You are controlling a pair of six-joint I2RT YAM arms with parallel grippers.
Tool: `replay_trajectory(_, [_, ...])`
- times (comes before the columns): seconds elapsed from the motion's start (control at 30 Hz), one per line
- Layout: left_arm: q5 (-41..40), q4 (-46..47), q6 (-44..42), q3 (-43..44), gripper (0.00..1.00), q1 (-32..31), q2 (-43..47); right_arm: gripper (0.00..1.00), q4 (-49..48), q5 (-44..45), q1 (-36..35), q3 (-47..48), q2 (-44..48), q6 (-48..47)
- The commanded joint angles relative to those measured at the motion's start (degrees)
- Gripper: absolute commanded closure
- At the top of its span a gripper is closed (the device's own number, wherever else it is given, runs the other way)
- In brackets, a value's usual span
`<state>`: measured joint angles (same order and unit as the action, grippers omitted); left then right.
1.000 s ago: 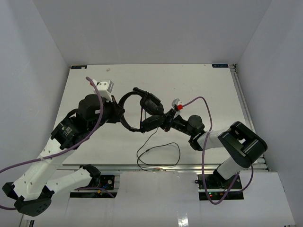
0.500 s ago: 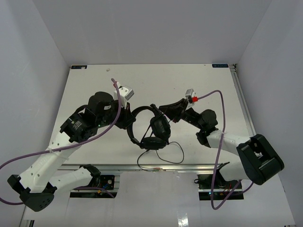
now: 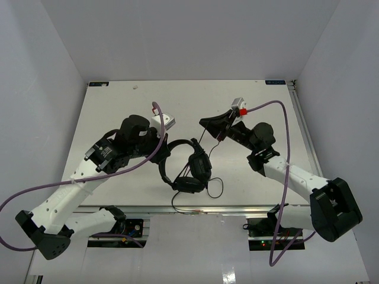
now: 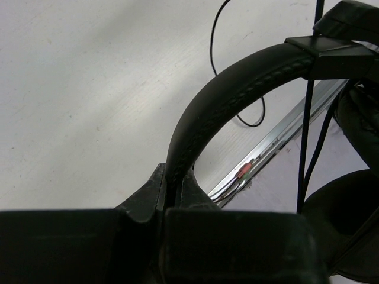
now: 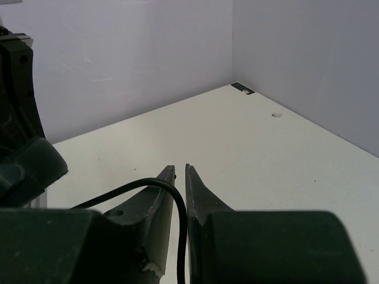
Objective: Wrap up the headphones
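Headphones [image 3: 192, 168] over the table, held by 1 gripper.
Left wrist view: left gripper [image 4: 174, 188] clamps the headband [image 4: 237, 89]. Right wrist view alone: right gripper [image 5: 180, 170] fingers a narrow slit apart, cable [image 5: 182, 219] between them; pinch unclear. Top view: 2 earcups [image 3: 198, 163] stacked.

I identify this site as a robotics laboratory test cell. The work surface is a flat white table top [image 3: 249, 100], enclosed on three sides by plain pale matte walls [image 3: 177, 35] that form a booth. A bare aluminium rail [image 3: 237, 208] runs along the near edge. The white-and-black jointed left arm [image 3: 59, 204] and its twin, the right arm [image 3: 296, 177], mount at that edge. I also note thick purple cables [image 3: 266, 103] and exposed base electronics with small lit indicators [image 3: 260, 241].
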<state>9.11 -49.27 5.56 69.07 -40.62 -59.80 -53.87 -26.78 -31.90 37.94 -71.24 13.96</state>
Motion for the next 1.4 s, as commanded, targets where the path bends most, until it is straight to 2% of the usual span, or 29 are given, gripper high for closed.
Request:
replay_trajectory(0.0, [-3.9, -2.6, -1.9, -0.2, 1.0, -0.7, -1.3, 0.82, 10.2, 3.4, 1.0, 7.9, 1.0, -4.8])
replay_trajectory(0.1, [-11.6, -3.5, -1.9, 0.4, 1.0, -1.4, -4.4, 0.88, 19.5, 3.6, 0.9, 13.5, 1.3, -8.1])
replay_trajectory(0.17, [-18.2, -3.9, -1.5, 1.1, 1.0, -1.8, -6.7, 0.92, 29.0, 4.3, 0.9, 18.9, 0.4, -10.1])
replay_trajectory(0.3, [-29.1, -4.4, 0.0, 3.6, 1.0, -2.2, -11.9, 0.92, 50.8, 3.9, 1.0, 30.4, -5.1, -12.1])
replay_trajectory(0.37, [-33.8, -4.2, 0.9, 4.5, 1.0, -2.5, -13.2, 0.92, 58.4, 2.8, 1.0, 35.1, -7.6, -12.0])
replay_trajectory(0.6, [-50.8, -2.8, 5.7, 5.6, 1.0, -3.1, -14.5, 0.92, 71.7, 1.2, 0.9, 44.0, -12.1, -8.7])
replay_trajectory(0.77, [-60.0, -4.3, 11.6, 6.2, 1.0, -3.1, -16.3, 0.92, 72.2, -3.9, -0.4, 44.1, -11.3, -6.6])
replay_trajectory(0.93, [-62.3, -4.7, 16.0, 6.8, 1.0, -3.1, -18.0, 0.92, 67.2, -10.6, -2.7, 40.4, -10.0, -4.1])
replay_trajectory(1.17, [-63.7, -6.0, 21.9, 7.3, 1.0, -3.1, -18.5, 0.92, 53.5, -14.5, -7.0, 31.6, -7.4, 1.3])
replay_trajectory(1.37, [-59.3, -3.1, 26.9, 7.4, 1.0, -3.1, -15.0, 0.84, 37.3, -14.7, -12.3, 18.6, -5.3, 6.2])
